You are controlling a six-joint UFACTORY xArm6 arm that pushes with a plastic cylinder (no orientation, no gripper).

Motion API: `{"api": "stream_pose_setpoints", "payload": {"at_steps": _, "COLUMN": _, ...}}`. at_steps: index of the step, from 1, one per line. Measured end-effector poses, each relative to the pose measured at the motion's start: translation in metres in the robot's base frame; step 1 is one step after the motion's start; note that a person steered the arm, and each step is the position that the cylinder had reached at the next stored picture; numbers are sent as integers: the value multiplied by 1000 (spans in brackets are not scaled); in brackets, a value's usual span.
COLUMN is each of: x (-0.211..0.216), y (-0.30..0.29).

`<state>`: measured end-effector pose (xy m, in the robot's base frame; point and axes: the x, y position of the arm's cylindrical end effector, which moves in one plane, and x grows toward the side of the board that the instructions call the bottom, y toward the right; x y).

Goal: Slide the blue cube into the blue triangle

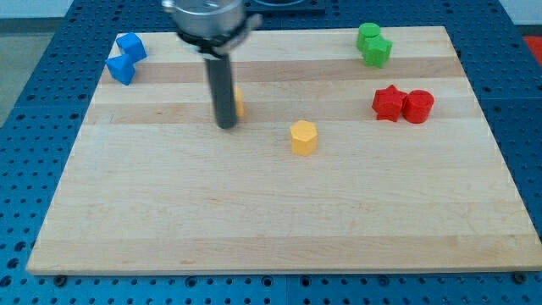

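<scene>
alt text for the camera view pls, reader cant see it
My tip rests mid-board, hiding most of a yellow block, far from the two touching blue blocks at the top-left corner of the wooden board. A yellow hexagonal block sits centrally, two green blocks top right, and a red pair below them.

The desk (279, 212) is pale wood with faint lengthwise bands of lighter and tanner grain, set on a blue surface (25, 85) dotted with small dark holes. Both the blue cube (131, 46) and the blue triangle (121, 69) are bright blue. Two green blocks (373, 44) are vivid green, the red star (388, 102) and red cylinder (417, 107) a strong red. The yellow hexagonal block (303, 136) is golden yellow; another yellow block (239, 103), mostly hidden, seems the same shade. My tip (226, 126) is dark grey.
</scene>
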<state>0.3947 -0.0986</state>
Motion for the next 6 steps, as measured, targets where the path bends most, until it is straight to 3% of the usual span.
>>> {"api": "stream_pose_setpoints", "payload": {"at_steps": 1, "x": -38, "y": -17}}
{"api": "stream_pose_setpoints", "payload": {"at_steps": 2, "x": -52, "y": -91}}
{"api": "stream_pose_setpoints", "payload": {"at_steps": 4, "x": -197, "y": -123}}
{"api": "stream_pose_setpoints", "payload": {"at_steps": 5, "x": -195, "y": -192}}
{"api": "stream_pose_setpoints", "payload": {"at_steps": 6, "x": -158, "y": -205}}
